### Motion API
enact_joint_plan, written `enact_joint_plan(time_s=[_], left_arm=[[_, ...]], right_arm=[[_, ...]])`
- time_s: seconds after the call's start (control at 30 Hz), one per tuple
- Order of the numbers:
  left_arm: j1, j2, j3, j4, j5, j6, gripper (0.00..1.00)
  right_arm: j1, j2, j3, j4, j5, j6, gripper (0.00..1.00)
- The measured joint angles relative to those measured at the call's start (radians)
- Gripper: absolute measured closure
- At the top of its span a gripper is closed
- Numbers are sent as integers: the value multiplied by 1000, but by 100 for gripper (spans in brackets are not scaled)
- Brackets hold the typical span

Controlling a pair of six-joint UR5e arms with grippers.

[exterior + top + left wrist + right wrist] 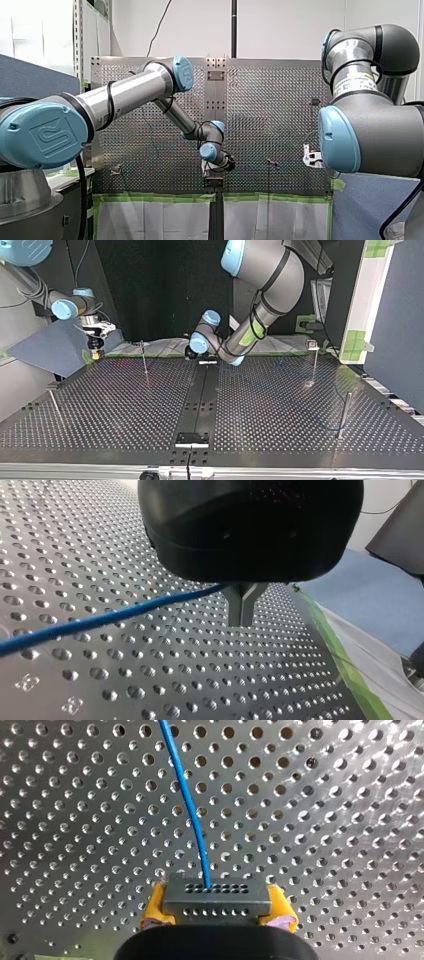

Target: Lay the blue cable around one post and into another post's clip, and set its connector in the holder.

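Front view: my left arm reaches to the middle of the perforated metal worktop (270, 115), its left end effector (211, 172) low over the near edge. My right end effector (311, 156) sits at the view's right. Neither one's fingers can be read here.

Top view: the black rectangular holder (191, 439) at the near edge has nothing in it. The slim upright metal posts (144, 357) stand apart across the worktop, and the blue cable passes around the foot of the one at the right.

Left wrist view: the metal fingers are together, and the thin blue cable (100, 621) runs into them near their roots, apparently pinched there. From there it trails off just above the worktop.

Right wrist view: the yellow pads are clamped on the dark grey rectangular connector (216, 897), one on each end. The blue cable rises out of its top face.

I judge the task to be partway done. Both ends are in hand and the cable is around a post, but the clip and the seating of the connector are left to do.
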Motion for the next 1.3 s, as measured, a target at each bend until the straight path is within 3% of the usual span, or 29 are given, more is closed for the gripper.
enact_joint_plan(time_s=[0.3, 0.77, 1.13, 1.17, 1.3], left_arm=[[8, 0, 2, 15, -13, -15, 100], [17, 0, 2, 23, -37, -19, 100], [19, 0, 2, 8, -13, -10, 100], [18, 0, 2, 5, -11, -6, 91], [7, 1, 2, -3, -4, 17, 82]], right_arm=[[3, 5, 0, -36, 22, 5, 100], [1, 7, -3, -113, 66, 46, 100], [3, 8, -6, -120, 71, 48, 100], [4, 8, -6, -118, 71, 47, 100], [5, 8, -6, -113, 69, 45, 100]])
